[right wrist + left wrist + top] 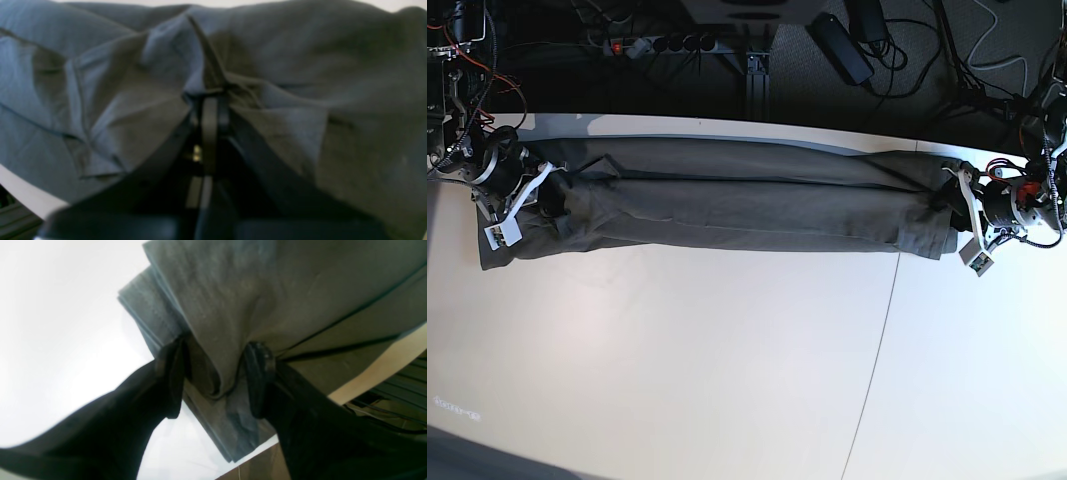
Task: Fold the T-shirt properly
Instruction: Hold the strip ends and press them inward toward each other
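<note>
The right gripper [210,96] was shut tight on a pinch of the T-shirt [747,205]. The left gripper [217,373] was parted around a fold at the other end. The shirt was stretched in a long band along the table's [727,380] far edge. A fold toward the middle was probably due next, with both ends kept level.

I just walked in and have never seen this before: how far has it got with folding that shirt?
Partway, it seems. The T-shirt already lies as a long narrow band across the table, its long sides apparently folded in. Now each end is being handled: the right gripper is shut on bunched cloth, and the left gripper straddles a fold. Left to do: probably bringing the ends together into a compact bundle.
</note>
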### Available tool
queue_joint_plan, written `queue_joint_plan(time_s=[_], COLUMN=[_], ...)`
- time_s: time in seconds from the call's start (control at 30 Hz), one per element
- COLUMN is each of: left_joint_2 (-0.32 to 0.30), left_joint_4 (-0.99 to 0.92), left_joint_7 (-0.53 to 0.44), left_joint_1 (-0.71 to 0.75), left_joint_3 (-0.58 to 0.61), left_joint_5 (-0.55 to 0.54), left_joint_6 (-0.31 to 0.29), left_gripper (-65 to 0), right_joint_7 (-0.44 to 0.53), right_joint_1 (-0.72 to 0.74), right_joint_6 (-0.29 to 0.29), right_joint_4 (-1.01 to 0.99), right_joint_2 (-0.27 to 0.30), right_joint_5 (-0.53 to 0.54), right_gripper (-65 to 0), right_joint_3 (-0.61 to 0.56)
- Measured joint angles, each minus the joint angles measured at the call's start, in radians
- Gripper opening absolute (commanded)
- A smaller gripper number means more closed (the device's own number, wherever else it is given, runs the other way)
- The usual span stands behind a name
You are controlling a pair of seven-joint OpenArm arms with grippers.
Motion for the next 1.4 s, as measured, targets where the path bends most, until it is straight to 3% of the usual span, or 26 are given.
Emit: queue_joint_plan(time_s=[0.4, 0.93, 1.4], left_joint_2=[0.003, 0.010, 0.086], left_joint_4=[0.077, 0.057, 0.042], left_joint_7=[0.060, 0.053, 0.033], left_joint_1=[0.009, 0.020, 0.037], left_joint_3=[-0.116, -0.117, -0.119], left_joint_5=[0.018, 0.056, 0.088], left_joint_6=[0.026, 0.034, 0.054], left_gripper=[-31.8, -31.8, -31.8], right_joint_7=[0.011, 0.011, 0.007], right_joint_1=[0.002, 0.002, 0.002], right_joint_6=[0.000, 0.000, 0.000], right_joint_4=[-0.030, -0.031, -0.031], right_joint_2=[0.000, 0.000, 0.000], right_joint_5=[0.005, 0.005, 0.011], right_gripper=[-65.0, -65.0, -65.0], right_joint_3=[0.000, 0.000, 0.000])
